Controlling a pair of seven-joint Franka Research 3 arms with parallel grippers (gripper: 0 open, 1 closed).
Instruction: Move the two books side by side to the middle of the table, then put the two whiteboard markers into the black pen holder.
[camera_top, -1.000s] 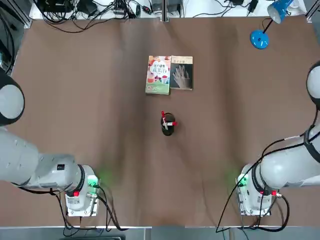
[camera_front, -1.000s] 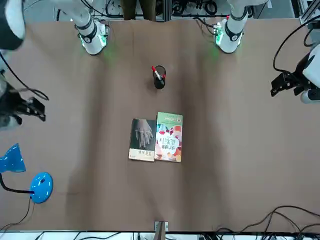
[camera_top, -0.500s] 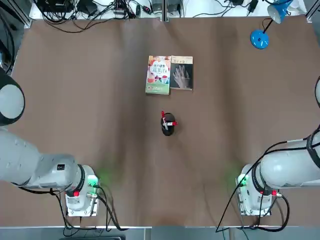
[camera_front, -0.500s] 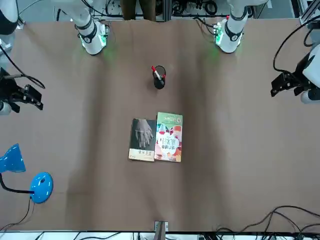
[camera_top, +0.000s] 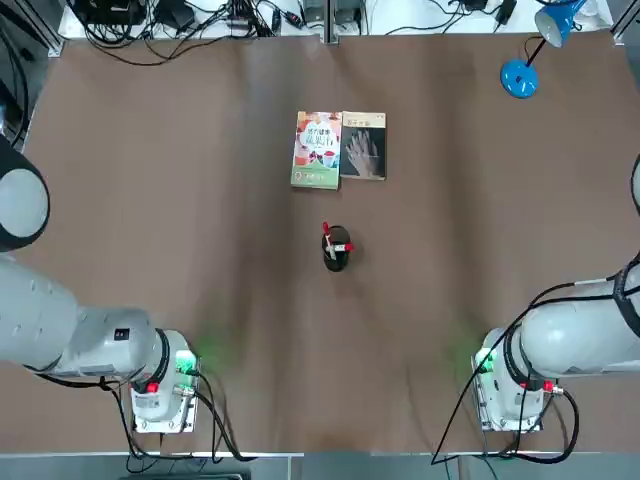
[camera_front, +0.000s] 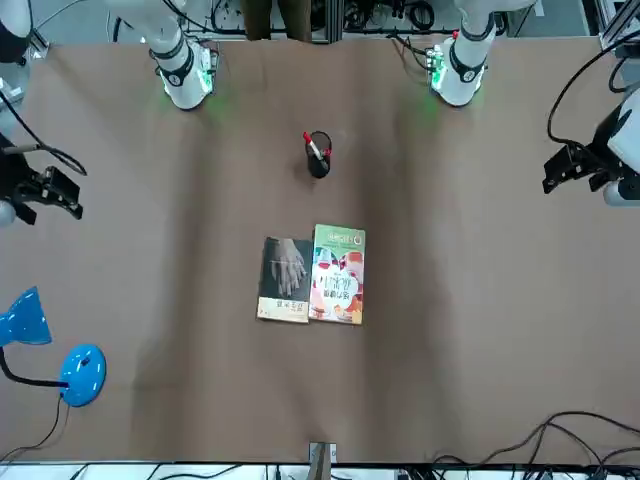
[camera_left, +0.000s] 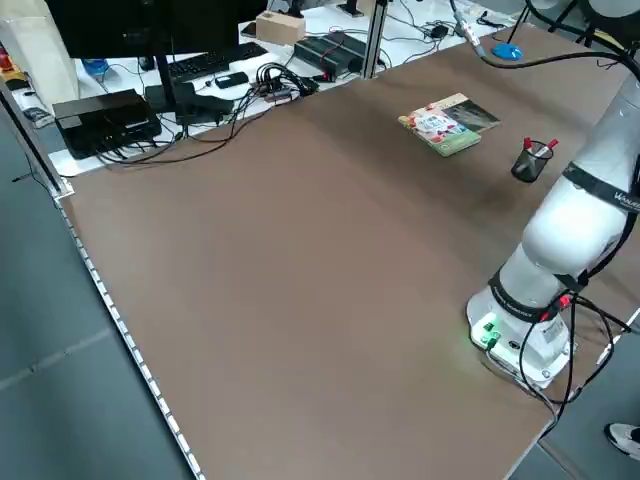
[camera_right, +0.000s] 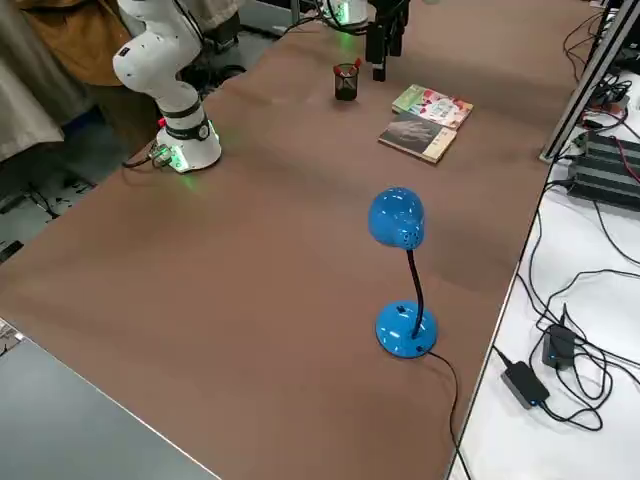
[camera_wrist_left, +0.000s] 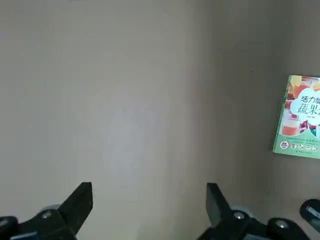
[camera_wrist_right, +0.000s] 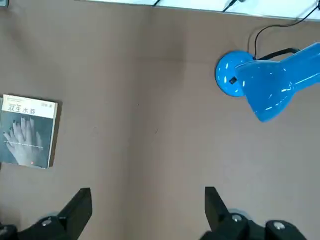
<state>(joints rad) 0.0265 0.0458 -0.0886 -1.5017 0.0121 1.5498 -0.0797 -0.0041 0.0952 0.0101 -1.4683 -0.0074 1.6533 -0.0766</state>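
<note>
From overhead, the two books lie side by side and touching toward the far middle of the brown surface (camera_top: 150, 200): the colourful book (camera_top: 317, 150) on the left, the dark book (camera_top: 363, 146) on the right. Nearer the robot stands the black pen holder (camera_top: 337, 257), with two red-capped markers (camera_top: 334, 242) sticking out of it. A blue lamp (camera_top: 530, 55) stands at the far right corner.

From the front, the left hand (camera_front: 570, 170) hangs above the surface's edge at the picture's right, and the right hand (camera_front: 45, 190) at the picture's left, both well apart from the books and the holder.

From the left side, the books and the holder sit far off beyond the left arm's base (camera_left: 525, 335).

From the right side, the lamp stands in the foreground, and the books lie beyond it with the holder just past them.

In the left wrist view, the left hand's fingers (camera_wrist_left: 80, 202) stand wide apart over bare surface, holding nothing; the colourful book shows at the edge.

In the right wrist view, the right hand's fingers (camera_wrist_right: 77, 207) are likewise spread and empty, with the dark book and the lamp in sight.
</note>
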